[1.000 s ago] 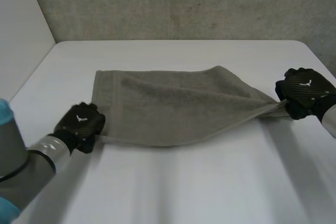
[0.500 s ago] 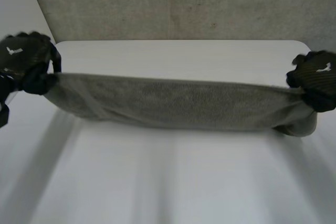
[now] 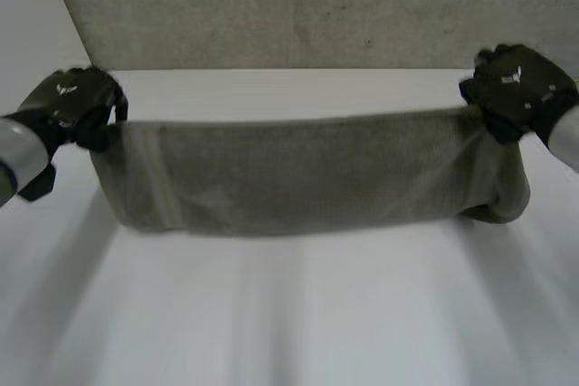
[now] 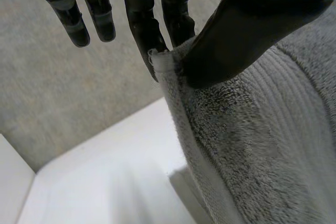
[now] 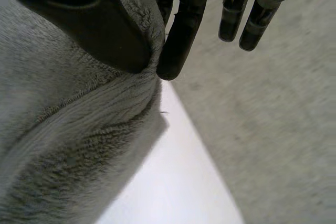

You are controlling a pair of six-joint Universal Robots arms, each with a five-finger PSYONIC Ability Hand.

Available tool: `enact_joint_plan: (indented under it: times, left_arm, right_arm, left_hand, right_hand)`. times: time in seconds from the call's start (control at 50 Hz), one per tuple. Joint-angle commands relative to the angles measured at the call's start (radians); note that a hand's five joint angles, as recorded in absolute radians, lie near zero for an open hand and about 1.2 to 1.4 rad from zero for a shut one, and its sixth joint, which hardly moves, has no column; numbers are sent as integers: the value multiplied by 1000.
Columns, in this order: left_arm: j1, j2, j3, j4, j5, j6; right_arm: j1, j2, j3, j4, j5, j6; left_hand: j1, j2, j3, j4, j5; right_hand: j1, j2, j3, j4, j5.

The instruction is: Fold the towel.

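Grey towel (image 3: 308,169) suspended as a broad, taut band over the white worktop (image 3: 298,314), which extends beneath and in front of it. The left robot hand (image 3: 77,101) pinches the towel's upper left corner between thumb and fingers. The right robot hand (image 3: 516,88) pinches the upper right corner likewise, with cloth bunched just below it.

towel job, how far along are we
Done: the left hand and right hand each pinch a top corner of the towel. In hand: it hangs stretched between them over the table. Left: the fold itself; nothing lies folded flat yet.
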Motion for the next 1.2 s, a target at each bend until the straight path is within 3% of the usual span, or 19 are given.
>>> enact_joint_plan:
  times: [0.02, 0.06, 0.14, 0.22, 0.3, 0.42, 0.54, 0.62, 0.72, 0.86, 1.06, 1.16, 1.2]
  left_arm:
    - [-115, -183, 345, 85, -158, -17]
    - [-129, -179, 400, 88, -186, -21]
    - [-130, -124, 461, 108, -197, -43]
    - [-124, 2, 427, 155, -177, -113]
    - [-92, 30, 325, 166, -122, -120]
    - [-52, 50, 203, 166, -105, -113]
    - [-38, 91, 8, 169, -77, -112]
    - [-9, 135, -163, 172, 6, -104]
    - [40, 230, -262, 158, 63, -106]
    - [75, 424, -280, 126, 92, -124]
    - [106, 415, -236, 89, 144, -184]
    - [69, 205, -175, 91, 135, -175]
    - [48, 147, -152, 95, 133, -175]
  right_arm:
    - [57, 156, -275, -226, 104, -15]
    - [67, 115, -379, -291, 118, 16]
    - [70, 46, -391, -321, 91, 105]
    - [56, 15, -323, -313, -18, 212]
    - [48, -15, -238, -315, -60, 211]
    - [33, -60, -72, -306, -90, 169]
    - [-65, -123, 133, -296, -156, 114]
    - [-104, -140, 233, -275, -222, 99]
    - [-162, -250, 333, -108, -340, 96]
    - [-234, -370, 270, 84, -411, 106]
    - [-237, -308, 242, 124, -448, 96]
    - [-188, -170, 172, 101, -397, 87]
    - [-144, -67, 117, 89, -322, 74]
  left_hand:
    - [85, 61, -45, -56, 64]
    - [85, 61, -45, -56, 64]
    - [85, 61, -45, -56, 64]
    - [85, 61, -45, -56, 64]
    - [85, 61, -45, -56, 64]
    - [85, 61, -45, -56, 64]
    - [85, 61, -45, -56, 64]
    - [85, 61, -45, -56, 64]
    - [85, 61, -45, -56, 64]
    - [85, 61, -45, -56, 64]
    - [85, 61, -45, -56, 64]
    - [85, 61, -45, -56, 64]
    - [85, 61, -45, -56, 64]
  right_hand:
    - [72, 67, -33, -53, 56]
    - [72, 67, -33, -53, 56]
    - [72, 67, -33, -53, 56]
    - [72, 67, -33, -53, 56]
    - [72, 67, -33, -53, 56]
    - [72, 67, -33, -53, 56]
    - [72, 67, -33, -53, 56]
    - [72, 67, -33, -53, 56]
    - [72, 67, -33, -53, 56]
    - [72, 67, -33, -53, 56]
    - [72, 67, -33, -53, 56]
    - [72, 67, -33, -53, 56]
    - [72, 67, -33, -53, 56]
